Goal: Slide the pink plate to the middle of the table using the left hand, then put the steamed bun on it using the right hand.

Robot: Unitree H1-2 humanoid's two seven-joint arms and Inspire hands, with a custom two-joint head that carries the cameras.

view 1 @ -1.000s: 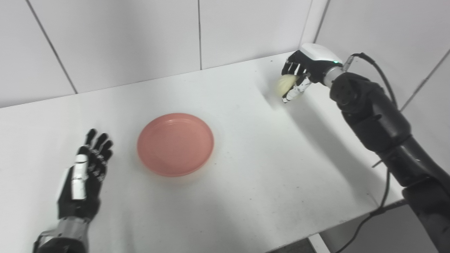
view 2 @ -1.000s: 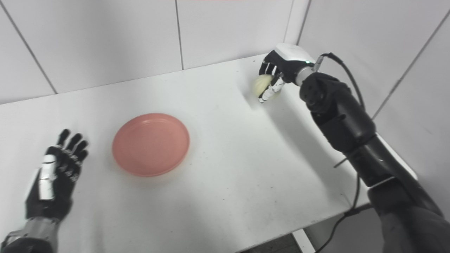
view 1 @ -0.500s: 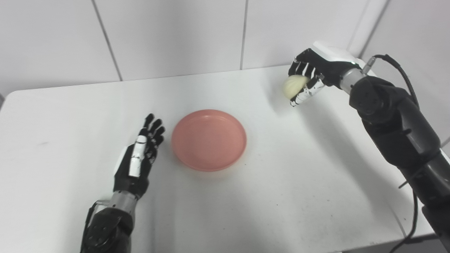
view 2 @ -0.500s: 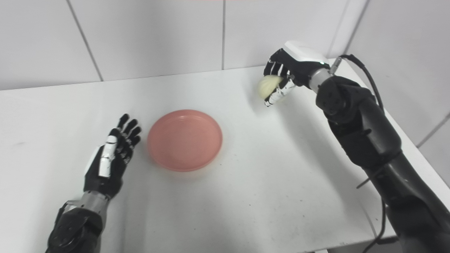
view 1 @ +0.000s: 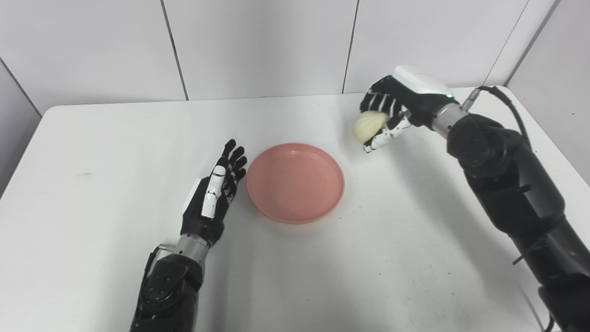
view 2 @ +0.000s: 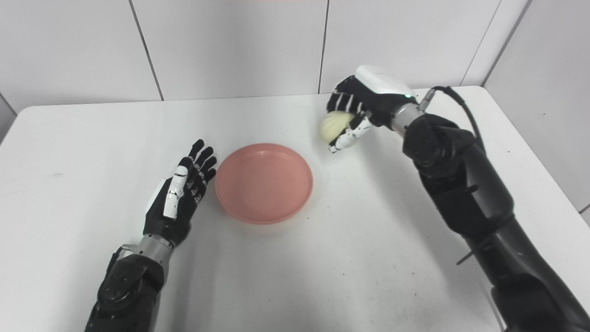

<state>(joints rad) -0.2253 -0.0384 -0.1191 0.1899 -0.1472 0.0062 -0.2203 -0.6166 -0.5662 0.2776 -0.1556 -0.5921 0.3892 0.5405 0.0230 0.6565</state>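
Nearest the robot, the left arm comes up from about seven o'clock, and the left hand [view 1: 213, 198] lies low over the white table [view 1: 115, 138] with its fingers stretched out straight and a little apart, holding nothing. Its fingertips point toward one o'clock and end just beside the rim of the pink plate [view 1: 295, 182], on the plate's nine o'clock side; from either eye view I cannot tell whether they touch it. The plate sits flat near the middle of the table, with nothing on it. From the four o'clock corner the dark right arm runs up along the right side of the table, a black cable [view 1: 500, 94] looping off behind the wrist. Farther back, toward one o'clock from the plate, the right hand [view 2: 357, 110] is curled around the steamed bun [view 2: 334, 127], fingers over the top and thumb beneath, so the pale, pleated bun shows on the side facing the plate. The bun is held up off the table, near the plate's far right rim but outside it. Behind everything stands a white tiled wall [view 1: 258, 46].
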